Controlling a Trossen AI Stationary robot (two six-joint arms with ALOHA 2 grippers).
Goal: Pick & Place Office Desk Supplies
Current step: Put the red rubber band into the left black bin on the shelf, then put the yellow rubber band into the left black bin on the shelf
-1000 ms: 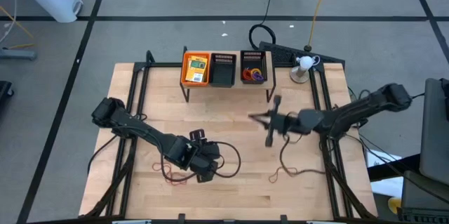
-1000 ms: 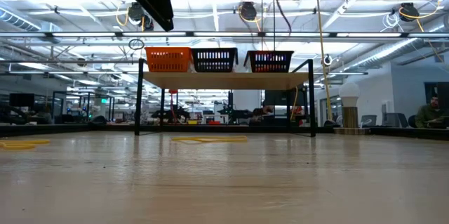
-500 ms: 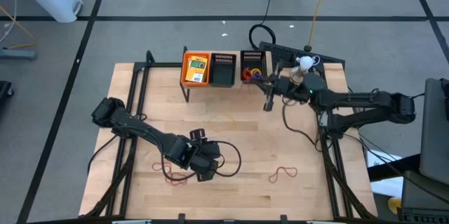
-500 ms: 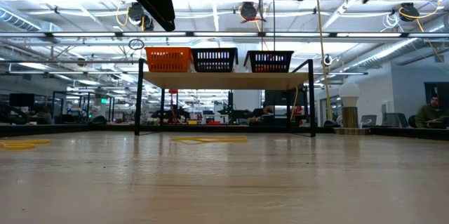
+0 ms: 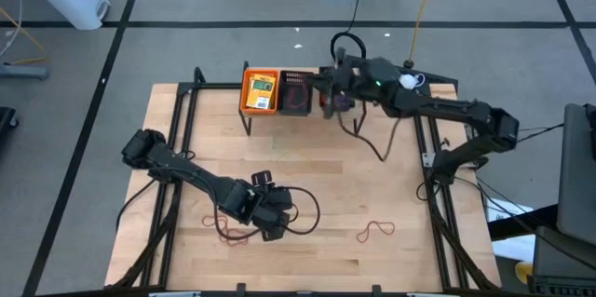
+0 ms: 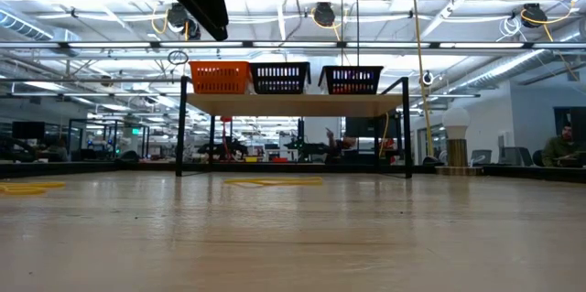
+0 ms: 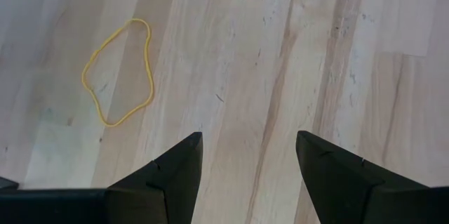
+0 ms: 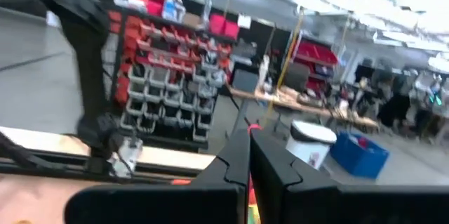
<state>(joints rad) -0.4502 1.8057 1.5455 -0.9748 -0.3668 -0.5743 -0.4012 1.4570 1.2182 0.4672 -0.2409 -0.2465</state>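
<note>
The right hand (image 5: 328, 101), clenched, hovers above the black tray (image 5: 337, 80) of rings. The left hand (image 5: 270, 225) hangs released above the desk (image 5: 391, 185), near a rubber band (image 7: 118, 71).

**Supplies: where I see each one**

I see a yellow-orange packet (image 5: 261, 90) with a green label lying flat in the far-left orange tray (image 5: 246, 92). A red-brown rubber-band loop (image 5: 376, 232) lies flat on the counter (image 5: 326, 157), near right. Another loop (image 5: 228, 232) lies near left. My left wrist view shows a thin band (image 7: 118, 71) as an open, uneven loop.
</note>
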